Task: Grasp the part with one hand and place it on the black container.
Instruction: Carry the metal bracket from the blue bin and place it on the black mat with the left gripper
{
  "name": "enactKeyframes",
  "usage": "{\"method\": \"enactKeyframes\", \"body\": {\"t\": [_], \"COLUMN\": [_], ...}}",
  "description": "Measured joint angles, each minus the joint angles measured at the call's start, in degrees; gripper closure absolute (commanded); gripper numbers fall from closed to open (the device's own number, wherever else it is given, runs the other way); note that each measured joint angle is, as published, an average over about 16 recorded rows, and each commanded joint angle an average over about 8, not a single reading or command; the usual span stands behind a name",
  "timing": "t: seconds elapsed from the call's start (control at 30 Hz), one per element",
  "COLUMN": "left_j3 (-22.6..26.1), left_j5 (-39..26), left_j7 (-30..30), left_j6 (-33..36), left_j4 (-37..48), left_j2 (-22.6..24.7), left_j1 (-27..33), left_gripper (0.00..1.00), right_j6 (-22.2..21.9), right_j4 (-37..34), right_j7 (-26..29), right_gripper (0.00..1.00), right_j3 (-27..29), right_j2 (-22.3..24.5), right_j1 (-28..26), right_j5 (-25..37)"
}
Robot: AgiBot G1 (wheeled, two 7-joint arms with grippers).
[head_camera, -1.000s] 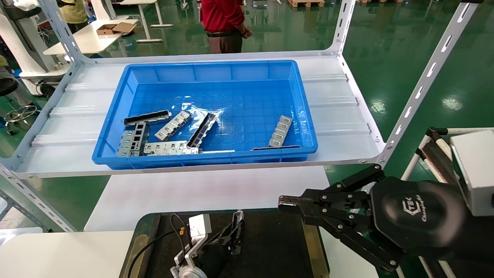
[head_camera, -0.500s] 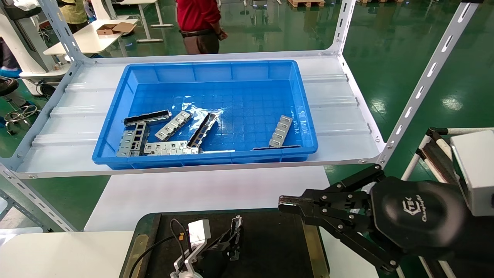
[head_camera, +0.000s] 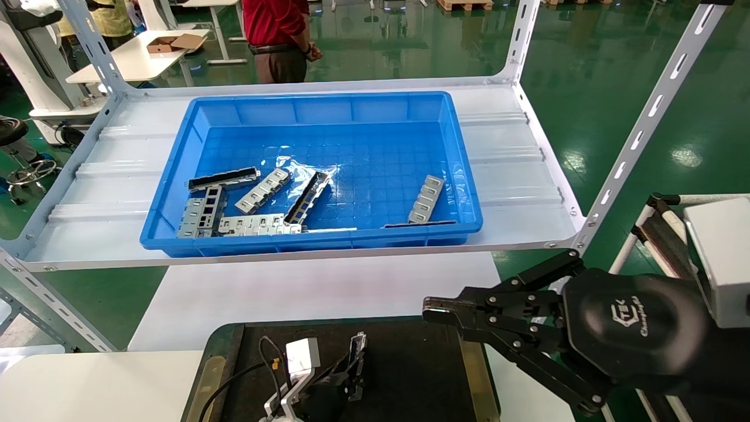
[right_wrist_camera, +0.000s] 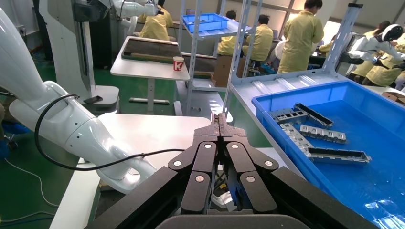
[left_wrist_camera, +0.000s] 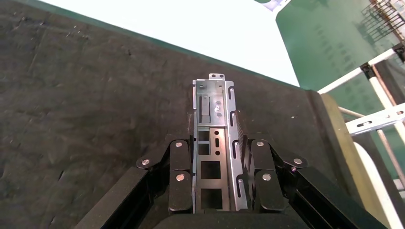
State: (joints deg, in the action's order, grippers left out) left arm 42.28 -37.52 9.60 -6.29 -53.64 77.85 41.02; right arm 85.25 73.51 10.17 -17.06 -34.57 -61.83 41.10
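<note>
Over the black container [head_camera: 410, 375], the left end effector [left_wrist_camera: 219, 157] grips the part [left_wrist_camera: 215, 138].

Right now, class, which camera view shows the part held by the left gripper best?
The left wrist view: the part fills the middle, clamped in the left gripper, its cut-outs plain. The head view shows it small, above the black container. The right wrist view misses it.

Bare matte surface of the black container [head_camera: 410, 375] lies open around the left end effector [head_camera: 351, 375], bounded ahead by the white table top, with the right end effector [head_camera: 433, 310] overhanging its right edge.
</note>
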Motion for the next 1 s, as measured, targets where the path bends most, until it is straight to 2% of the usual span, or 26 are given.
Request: {"method": "enactKeyframes", "body": {"t": [0.07,0.1,0.13,0.3,0.37,0.4,0.77,1.0], "left_j3": [0.1,0.2,0.3,0.6,0.8,0.9,1.5,0.2], "left_j5": [-0.4,-0.7,-0.9,-2.1,-2.6,-2.9,-6.0,-8.6], "left_j7": [0.5,0.8,1.1,2.4,3.0,3.3,6.5,7.8], "left_j6": [-0.2,-0.2,-0.3,-0.7,-0.8,-0.9,-1.3,0.5], "left_j4": [0.1,0.1,0.1,0.2,0.1,0.1,-0.7,-2.5], "left_j2": [0.0,0.0,0.0,0.0,0.0,0.0,-0.2,-1.3], "left_j1": [0.0,0.0,0.0,0.0,0.0,0.0,0.3,0.0], "left_gripper": [1.00,0.96,0.89,0.26,0.06,0.00,0.00,0.00], "right_j6": [0.0,0.0,0.0,0.0,0.0,0.0,0.0,0.0], "right_j4": [0.0,0.0,0.0,0.0,0.0,0.0,0.0,0.0], "right_j7": [0.0,0.0,0.0,0.0,0.0,0.0,0.0,0.0], "right_gripper": [0.98,0.92,0.81,0.19,0.01,0.00,0.00,0.00], "right_j3": [0.0,0.0,0.0,0.0,0.0,0.0,-0.1,-0.1], "right_j2": [0.0,0.0,0.0,0.0,0.0,0.0,0.0,0.0], "right_j1": [0.0,0.0,0.0,0.0,0.0,0.0,0.0,0.0], "right_j5": [0.0,0.0,0.0,0.0,0.0,0.0,0.0,-0.1]}}
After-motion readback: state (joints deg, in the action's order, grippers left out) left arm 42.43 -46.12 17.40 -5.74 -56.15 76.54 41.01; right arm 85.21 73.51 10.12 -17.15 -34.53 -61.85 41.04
